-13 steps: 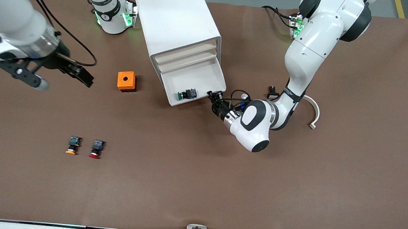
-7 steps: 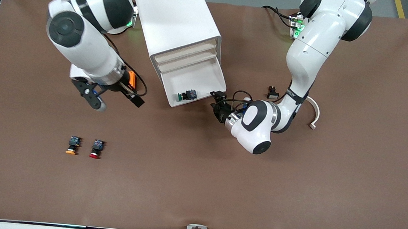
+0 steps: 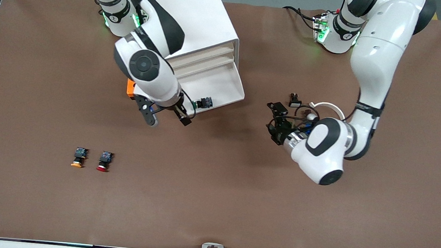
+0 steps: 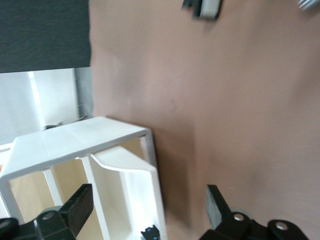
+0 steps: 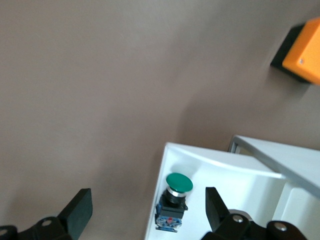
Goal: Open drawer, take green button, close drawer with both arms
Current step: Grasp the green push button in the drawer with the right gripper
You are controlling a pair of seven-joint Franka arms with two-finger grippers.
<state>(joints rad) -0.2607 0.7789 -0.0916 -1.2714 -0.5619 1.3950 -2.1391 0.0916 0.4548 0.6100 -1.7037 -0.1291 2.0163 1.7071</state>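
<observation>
Front view: the right gripper (image 3: 167, 115) has swung in from the tabletop's end to hang over the open drawer's (image 3: 223, 88) front corner, fingers apart. The button (image 3: 202, 103) lies in the drawer. Meanwhile the left gripper (image 3: 275, 123) has backed off the drawer, fingers apart. Picking looks next.

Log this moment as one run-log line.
drawer: open | green button: inside drawer | right gripper: open, over drawer's front edge | left gripper: open, off drawer
</observation>
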